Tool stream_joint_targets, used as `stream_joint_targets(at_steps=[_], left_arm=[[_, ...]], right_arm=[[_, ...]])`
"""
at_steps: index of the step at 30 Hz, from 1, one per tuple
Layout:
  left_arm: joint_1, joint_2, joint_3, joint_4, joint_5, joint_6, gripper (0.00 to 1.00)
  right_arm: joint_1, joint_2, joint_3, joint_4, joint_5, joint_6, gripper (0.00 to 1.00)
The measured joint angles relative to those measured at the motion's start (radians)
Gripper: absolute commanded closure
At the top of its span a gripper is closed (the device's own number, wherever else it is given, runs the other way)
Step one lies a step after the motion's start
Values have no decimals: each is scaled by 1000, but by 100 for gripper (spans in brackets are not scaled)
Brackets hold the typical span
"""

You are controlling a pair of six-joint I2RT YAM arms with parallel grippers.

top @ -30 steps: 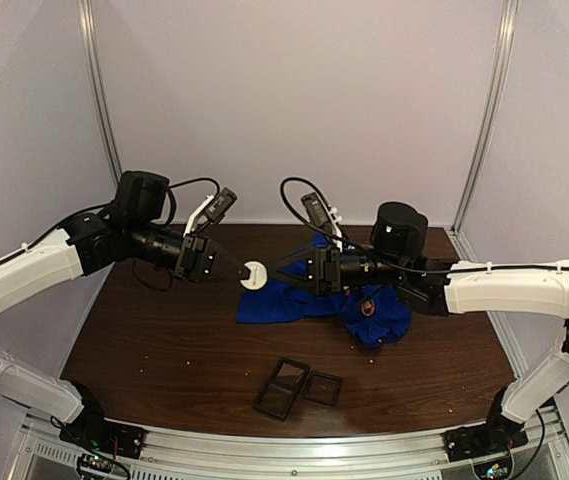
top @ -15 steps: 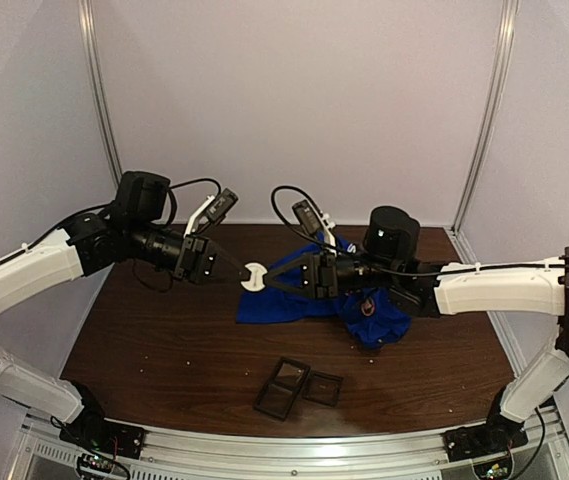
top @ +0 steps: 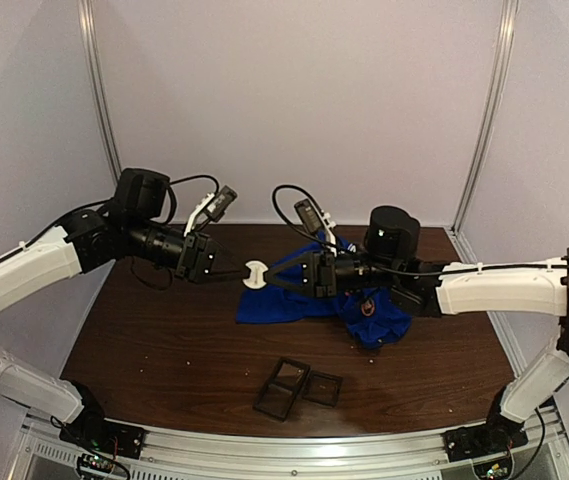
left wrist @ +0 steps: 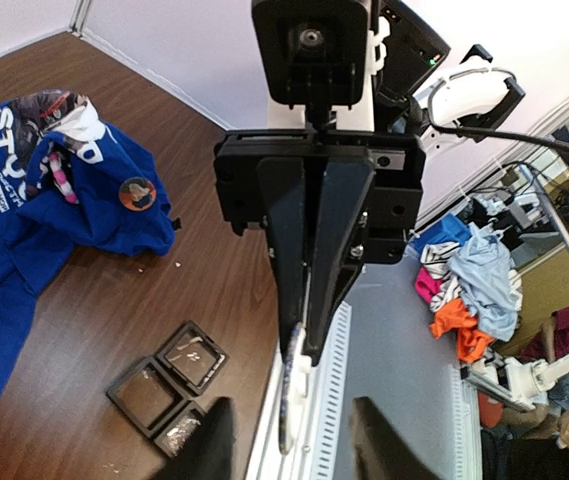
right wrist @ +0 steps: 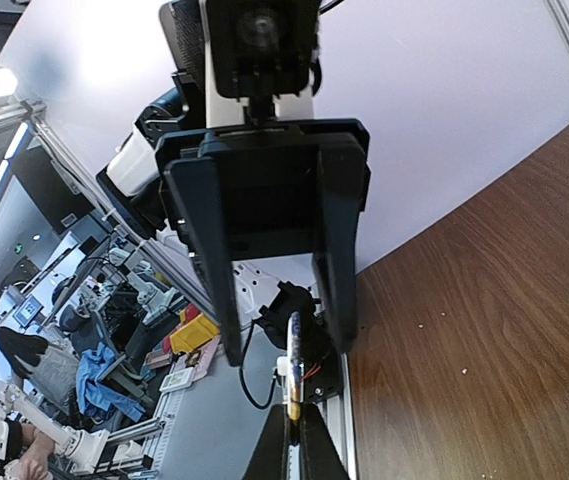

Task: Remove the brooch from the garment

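1. Brooch [top: 254, 274]: a white round disc, held up in the air above the worktop [top: 164, 340], between the two arms that meet tip to tip near the middle of the top view.
2. Right jaws: pressed together on the brooch. In the right wrist view the disc stands edge-on [right wrist: 293, 365] as a thin line rising from the closed tips. The left wrist view shows the same thin edge [left wrist: 286, 400] hanging from the closed tips of the facing arm.
3. Left jaws: apart. In the left wrist view the two dark fingers [left wrist: 214, 445] stand on either side of the brooch's edge with a gap on each side. The right wrist view shows them spread wide around it, not touching.
4. Garment [top: 294, 300]: a bright blue T-shirt lying crumpled on the dark brown worktop, right of centre and toward the back, partly under the right arm. The brooch is off it, in the air just above its left end.
5. Print: white lettering and a dark graphic show on the shirt in the left wrist view [left wrist: 24, 200].
6. Round dark badge [left wrist: 137, 192]: sits on the blue cloth near the fold at the shirt's right side.
7. Black open case [top: 299, 385]: lies on the worktop in front of the shirt, apart from it, its square halves side by side.
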Motion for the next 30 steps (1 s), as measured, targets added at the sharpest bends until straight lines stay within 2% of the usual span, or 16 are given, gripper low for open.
stream_joint_targets(at_steps=[2, 4, 9, 14, 19, 24, 30], left_arm=[[0, -1, 12, -16, -41, 8, 30], [3, -10, 14, -26, -82, 18, 21], [52, -85, 14, -50, -201, 18, 9], [191, -181, 20, -57, -336, -30, 6], [336, -240, 18, -97, -462, -66, 3], [345, -327, -45, -117, -584, -51, 3], [345, -291, -68, -134, -649, -35, 3]], right_arm=[[1, -25, 0, -70, 37, -32, 100], [3, -60, 0, -161, 90, -76, 100], [32, -167, 8, -442, 264, -181, 100], [117, -169, 30, -708, 423, -235, 100], [209, -97, 32, -861, 523, -257, 100], [283, 24, 80, -975, 604, -299, 100], [352, 140, 171, -1048, 708, -368, 100]])
